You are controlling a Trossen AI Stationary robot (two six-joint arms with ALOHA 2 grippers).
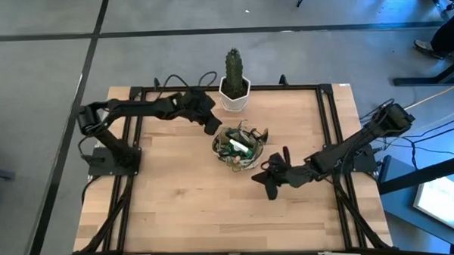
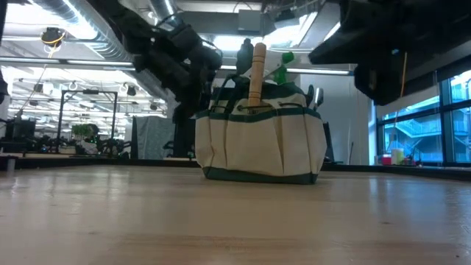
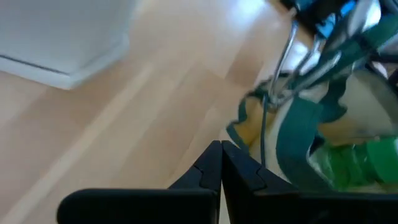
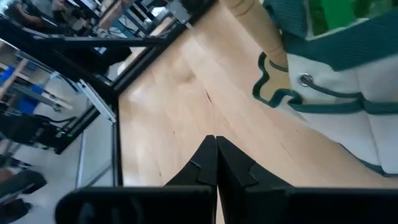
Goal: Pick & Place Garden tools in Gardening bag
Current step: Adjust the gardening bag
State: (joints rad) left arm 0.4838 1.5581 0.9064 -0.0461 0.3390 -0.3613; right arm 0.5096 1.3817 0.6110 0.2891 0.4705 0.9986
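Note:
The gardening bag [image 1: 239, 147], tan with green trim, stands upright on its base at the table's middle. Garden tools stick out of it: a wooden handle [image 2: 257, 68] and a green sprayer [image 2: 283, 66], also seen in the left wrist view as the green sprayer [image 3: 356, 165]. My left gripper [image 1: 212, 126] is shut just off the bag's far left side; its shut fingers [image 3: 211, 167] point at the bag's edge [image 3: 249, 127] with nothing between them. My right gripper [image 1: 268, 177] is shut near the bag's near right side, with the bag [image 4: 336, 81] ahead of it.
A green cactus [image 1: 234, 67] in a white pot [image 1: 235, 95] stands at the table's far edge, just behind the bag and beside my left arm. The white pot [image 3: 62, 37] shows close in the left wrist view. Bare wood [image 1: 176, 197] lies toward the near edge.

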